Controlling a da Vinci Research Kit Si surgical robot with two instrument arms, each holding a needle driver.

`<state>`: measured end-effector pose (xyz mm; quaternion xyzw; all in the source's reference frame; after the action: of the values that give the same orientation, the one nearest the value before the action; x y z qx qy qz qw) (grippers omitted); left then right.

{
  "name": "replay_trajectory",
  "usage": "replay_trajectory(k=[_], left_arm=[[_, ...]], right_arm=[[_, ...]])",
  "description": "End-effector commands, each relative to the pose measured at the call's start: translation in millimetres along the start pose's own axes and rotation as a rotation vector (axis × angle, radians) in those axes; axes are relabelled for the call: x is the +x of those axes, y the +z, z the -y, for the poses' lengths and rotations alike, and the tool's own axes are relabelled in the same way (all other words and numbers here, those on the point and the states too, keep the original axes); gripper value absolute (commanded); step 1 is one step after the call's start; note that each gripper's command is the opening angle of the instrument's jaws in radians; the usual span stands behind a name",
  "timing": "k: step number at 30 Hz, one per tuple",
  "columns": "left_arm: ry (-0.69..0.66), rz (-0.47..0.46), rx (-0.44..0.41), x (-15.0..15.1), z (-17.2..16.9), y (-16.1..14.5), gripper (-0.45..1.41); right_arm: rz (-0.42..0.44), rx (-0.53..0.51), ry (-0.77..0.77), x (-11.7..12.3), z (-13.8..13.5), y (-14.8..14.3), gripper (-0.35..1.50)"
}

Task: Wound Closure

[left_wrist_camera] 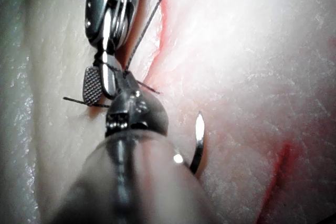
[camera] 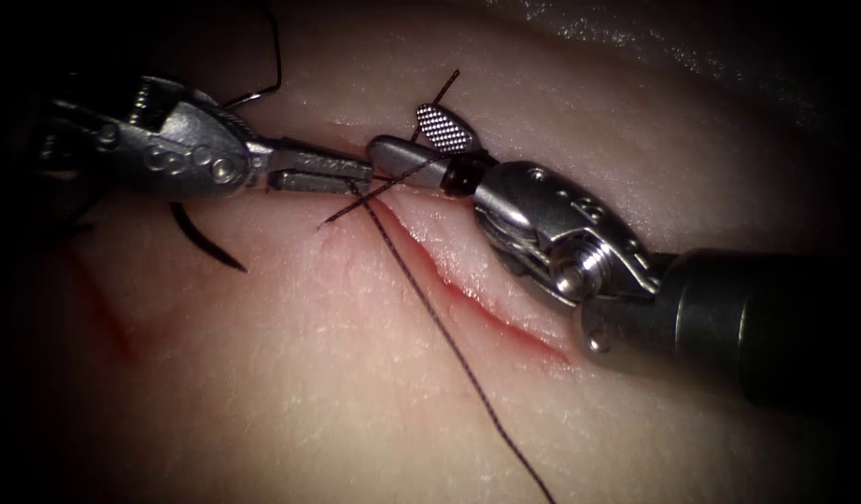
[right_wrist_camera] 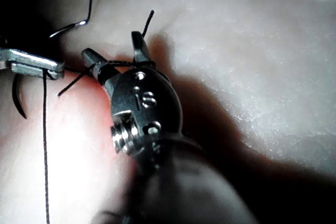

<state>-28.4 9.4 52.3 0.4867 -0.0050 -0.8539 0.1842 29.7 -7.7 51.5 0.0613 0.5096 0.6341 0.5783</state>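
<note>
In the endoscope view, your left arm's steel needle driver comes in from the left with its slim jaws closed on the dark braided thread at the upper end of the red-edged cut in the pale pork tissue. Your right arm's steel needle driver has its jaws spread wide, one ridged face turned up, with short thread ends crossing between them; it holds nothing that you can see. The dark curved needle lies free on the tissue left of the cut, below the left tool, held by neither tool and not in the tissue. A long strand runs from the top of the cut down toward the tissue's lower edge. In the left wrist view, the needle rests beside your left tool's shaft, and the right tool's open ridged jaw sits just past your left jaws. In the right wrist view, your right tool gapes around the short ends while the left tool grips the strand. Judging from this, one stitch sits at the cut's top end; most of the cut lies open below it.
</note>
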Motion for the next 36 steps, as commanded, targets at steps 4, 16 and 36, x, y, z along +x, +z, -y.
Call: replay_trajectory(k=[4, 16, 36], left_arm=[[-0.004, -0.001, 0.000, -0.3, 0.6, 1.1, -0.45], [-0.009, -0.009, -0.008, -0.4, 2.2, 2.3, -0.45], [-0.005, -0.014, -0.014, -0.7, 2.2, 2.4, -0.45]], right_arm=[[0.022, -0.028, 0.036, -0.6, 0.0, 0.9, 0.88], [0.027, -0.088, 0.096, -1.0, -0.7, 0.6, 0.91], [0.068, -0.089, 0.049, -2.0, 0.8, 3.1, -0.35]])
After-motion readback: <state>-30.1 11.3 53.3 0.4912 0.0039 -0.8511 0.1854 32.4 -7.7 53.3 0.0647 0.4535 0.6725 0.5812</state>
